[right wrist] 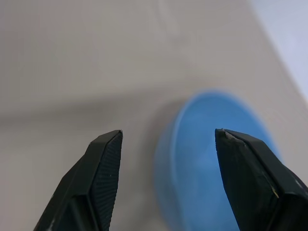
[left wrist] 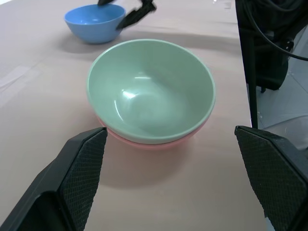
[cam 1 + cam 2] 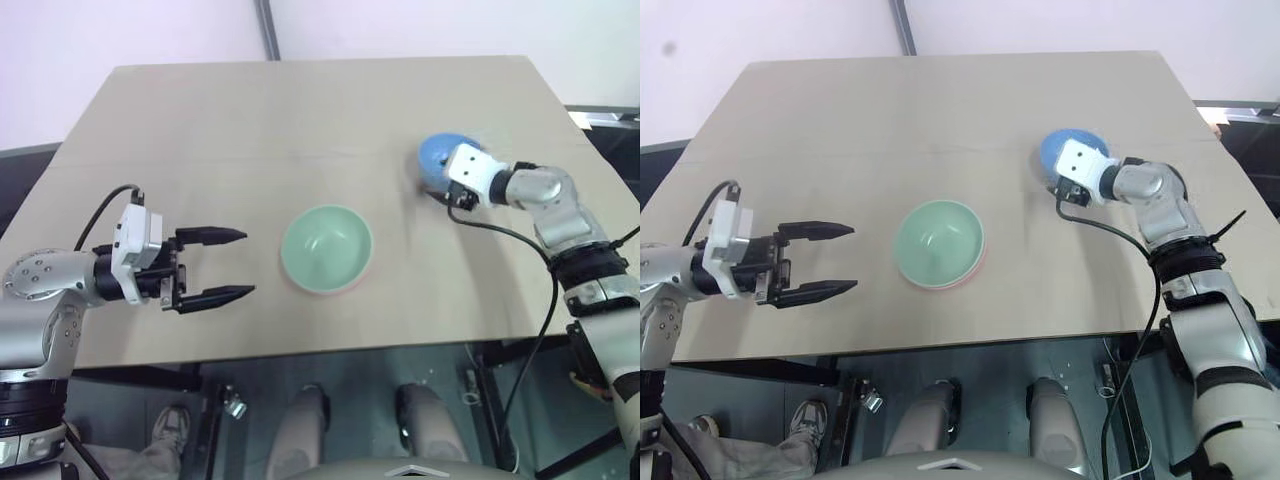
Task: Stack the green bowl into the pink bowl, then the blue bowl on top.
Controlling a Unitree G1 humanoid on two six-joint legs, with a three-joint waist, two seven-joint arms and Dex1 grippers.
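Now we see a tan counter point(image 3: 200, 130) from above, with three small round bowls on it. Our right claw point(image 1: 168, 139) reaches toward the far right part of the counter, where the blue bowl point(image 3: 1058, 150) sits upright. From the wrist, the claw's two black fingers point(image 1: 103, 163) stand apart but are closing, holding nothing; the near rim of the blue bowl lies between them, with one finger over the bowl's hollow and the other over bare counter beside its outer wall. We cannot tell whether either finger touches the bowl. The blue bowl is sky blue, smooth and plain, its mouth facing up; being round, it has no long axis.

Near the middle of the counter, well apart from the blue bowl, the green bowl point(image 3: 326, 248) is nested inside the pink bowl point(image 2: 144, 143). Both open upward. The green one is pale mint with a glossy inside; only a thin salmon-pink edge shows beneath it.

Our left claw point(image 3: 220, 265) hovers over the counter's left side, pointing toward this stack, its fingers spread wide and empty, near the stack but apart from it
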